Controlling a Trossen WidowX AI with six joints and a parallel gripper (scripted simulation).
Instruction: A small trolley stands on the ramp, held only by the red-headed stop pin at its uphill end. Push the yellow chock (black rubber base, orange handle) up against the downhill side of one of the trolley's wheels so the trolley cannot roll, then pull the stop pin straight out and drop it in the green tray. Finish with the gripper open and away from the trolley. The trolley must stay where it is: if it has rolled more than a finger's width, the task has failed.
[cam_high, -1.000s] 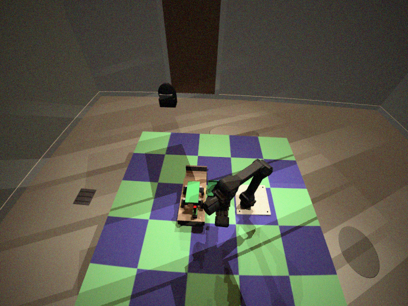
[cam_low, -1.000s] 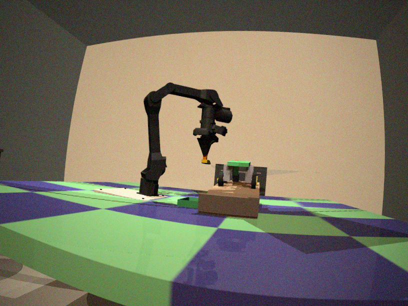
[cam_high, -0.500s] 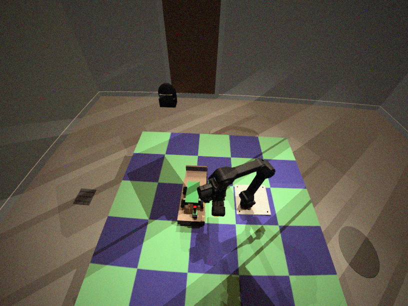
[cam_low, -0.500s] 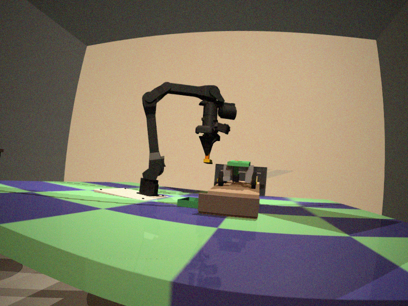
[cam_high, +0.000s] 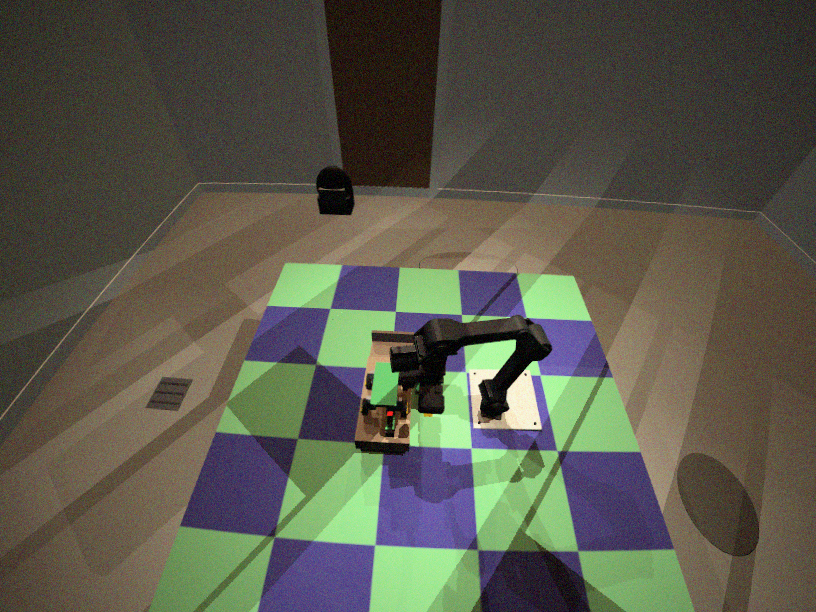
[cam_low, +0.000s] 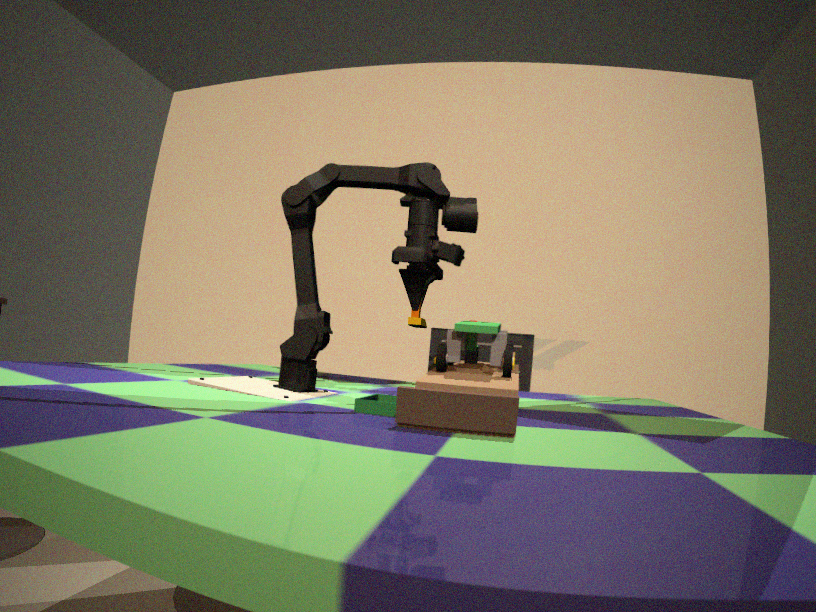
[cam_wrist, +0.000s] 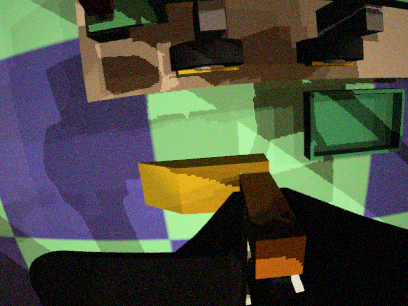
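Observation:
My gripper (cam_low: 415, 306) (cam_wrist: 259, 200) is shut on the orange handle of the yellow chock (cam_high: 428, 414) (cam_low: 415, 322) (cam_wrist: 190, 187). It holds the chock in the air beside the ramp, between the ramp and the arm's base, touching neither ramp nor trolley. The trolley (cam_high: 384, 383) (cam_low: 477, 327), with a green top and black wheels, stands on the wooden ramp (cam_high: 382, 351) (cam_low: 454, 409) (cam_wrist: 94, 85). The red-headed stop pin (cam_high: 390, 413) stands at the trolley's near end in the top view. The green tray (cam_low: 375, 408) (cam_wrist: 357, 154) lies on the table beside the ramp. The arm hides it in the top view.
The white base plate (cam_high: 524, 408) (cam_low: 243, 385) carries the arm, on the same side of the ramp as the tray. The ramp has a raised board (cam_high: 388, 335) across its far end in the top view. Strong shadows cross the checkered table (cam_high: 425, 510).

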